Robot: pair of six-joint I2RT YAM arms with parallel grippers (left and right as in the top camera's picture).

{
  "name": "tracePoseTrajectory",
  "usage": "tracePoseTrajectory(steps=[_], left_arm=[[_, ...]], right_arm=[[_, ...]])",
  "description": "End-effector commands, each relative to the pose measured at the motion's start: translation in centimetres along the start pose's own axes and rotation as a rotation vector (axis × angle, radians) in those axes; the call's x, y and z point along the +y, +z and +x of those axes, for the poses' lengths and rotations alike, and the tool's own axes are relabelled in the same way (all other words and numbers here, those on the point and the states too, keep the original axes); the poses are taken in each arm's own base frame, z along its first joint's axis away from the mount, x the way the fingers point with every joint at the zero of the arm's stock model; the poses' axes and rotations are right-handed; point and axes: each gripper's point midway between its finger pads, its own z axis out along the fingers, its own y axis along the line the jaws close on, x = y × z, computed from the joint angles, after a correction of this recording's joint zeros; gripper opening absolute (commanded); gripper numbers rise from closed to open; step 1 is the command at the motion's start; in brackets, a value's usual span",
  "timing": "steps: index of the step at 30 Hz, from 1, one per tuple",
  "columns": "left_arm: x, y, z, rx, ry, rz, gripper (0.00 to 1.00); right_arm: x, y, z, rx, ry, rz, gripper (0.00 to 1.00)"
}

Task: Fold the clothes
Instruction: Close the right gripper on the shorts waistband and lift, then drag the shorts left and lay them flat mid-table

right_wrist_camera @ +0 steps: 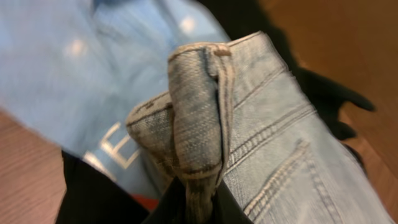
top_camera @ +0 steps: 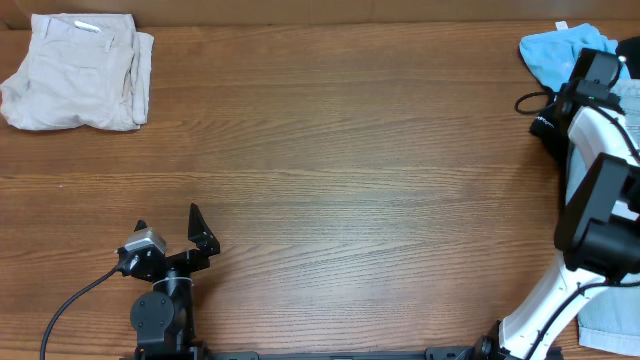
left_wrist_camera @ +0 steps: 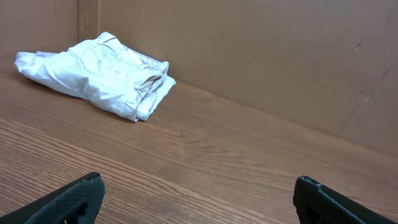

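1. Denim shorts, pale blue with stitched seams, sit at the far right of the table. They lie on a sky-blue T-shirt and a black garment.
2. The right arm rises from the near right edge and stretches toward the far right. Its elbow is bent and its wrist is turned down over that pile.
3. The right gripper has its jaws drawn narrow, pinching a thick folded ridge of the denim. The ridge stands up between the two dark fingers.
4. The left arm is at the near left, its forearm low and its wrist level, pointing toward the far side.
5. The left gripper has its jaws spread wide and holds nothing, over bare wood.
6. A folded white cloth rests in the far left corner, well apart from the left gripper.
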Motion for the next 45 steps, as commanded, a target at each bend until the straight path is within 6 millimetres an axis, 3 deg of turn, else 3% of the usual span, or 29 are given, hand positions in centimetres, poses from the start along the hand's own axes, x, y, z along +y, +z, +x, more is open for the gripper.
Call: tracePoseTrajectory(steps=[1,8,15,18,20,23,26,32,36,39,42,45], left_arm=[[-0.2,0.0,0.0,-0.004,0.022,0.01,1.0],[-0.2,0.0,0.0,-0.004,0.022,0.01,1.0],[-0.2,0.0,0.0,-0.004,0.022,0.01,1.0],[-0.2,0.0,0.0,-0.004,0.022,0.01,1.0],[-0.2,0.0,0.0,-0.004,0.022,0.01,1.0],[-0.2,0.0,0.0,-0.004,0.022,0.01,1.0],[-0.2,0.0,0.0,-0.004,0.022,0.01,1.0],[-0.2,0.0,0.0,-0.004,0.022,0.01,1.0],[-0.2,0.0,0.0,-0.004,0.022,0.01,1.0],[-0.2,0.0,0.0,-0.004,0.022,0.01,1.0],[-0.2,0.0,0.0,-0.004,0.022,0.01,1.0],[-0.2,0.0,0.0,-0.004,0.022,0.01,1.0]], right_arm=[[-3.6,-4.4,-5.8,-0.146,0.167,0.038,0.04],[-7.7,-11.2,-11.1,-0.315,0.267,0.062,0.04],[-10.8,-20.6,-15.9,-0.522,0.365,0.026,0.04],[-10.9,-24.9,-17.3,-0.606,0.389,-0.026,0.04],[-9.7,-27.7,-18.0,-0.651,0.383,-0.095,0.04],[-5.6,-31.5,-18.7,-0.703,0.336,-0.263,0.04],[0.6,-35.5,-18.5,-0.733,0.251,-0.481,0.04],[12.8,-43.6,-14.7,-0.721,0.084,-0.87,0.04],[20.2,-46.3,-9.8,-0.587,0.016,-1.051,0.04],[25.7,-46.8,-4.4,-0.461,-0.116,-1.12,0.04],[29.8,-47.3,0.6,-0.318,-0.178,-1.193,0.04],[33.4,-49.2,5.2,-0.209,-0.223,-1.289,0.04]])
